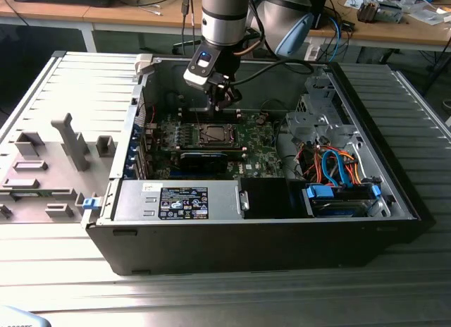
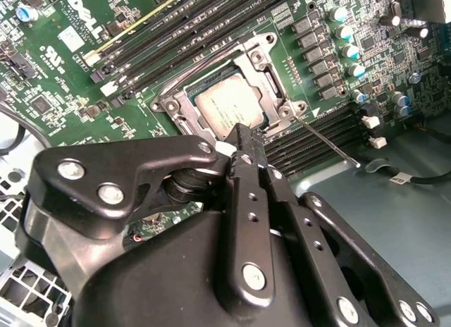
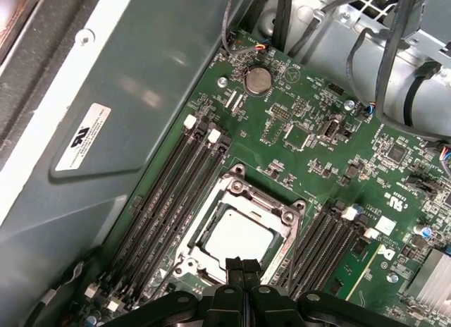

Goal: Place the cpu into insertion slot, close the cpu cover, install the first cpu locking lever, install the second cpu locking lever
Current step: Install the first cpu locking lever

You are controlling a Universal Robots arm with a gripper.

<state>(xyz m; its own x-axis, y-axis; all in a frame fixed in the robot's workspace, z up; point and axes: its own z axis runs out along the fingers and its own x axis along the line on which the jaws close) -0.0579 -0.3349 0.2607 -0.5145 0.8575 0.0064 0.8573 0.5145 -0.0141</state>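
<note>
One gripper (image 3: 242, 265), black and two-fingered, jaws clenched tip to tip with nothing visible between them. It hangs just over one edge of the square, silvery-rimmed insertion slot (image 2: 173, 101), deep inside the open black computer case (image 1: 211, 242).

Cpu (image 3: 239, 237): small square chip with a flat silvery-grey top, seated in the slot. Cpu cover (image 2: 268, 77): silvery metal frame plate, looks to lie flat around the chip, whose top shows through the window.

One locking lever (image 2: 328, 140), a thin silvery wire rod, stands free. It angles out from the socket corner over a bank of long black memory slots (image 2: 338, 119). Where the other lever stands, I cannot tell.

Risks, as judged from here:
- The wire is thin and likely springy. Closed tips pressing on it could slide off, and the rod would whip back.
- A slip would send the tips skating onto the green circuit board (image 3: 310, 130). The row of small blue-topped capacitors (image 2: 345, 41) and the memory slot latches lie close by.
- If the cover is not fully down, forcing a lever would load the chip unevenly and could harm the contacts beneath.
- The lever may pass beside its hook rather than under it, leaving the cover unclamped.
</note>
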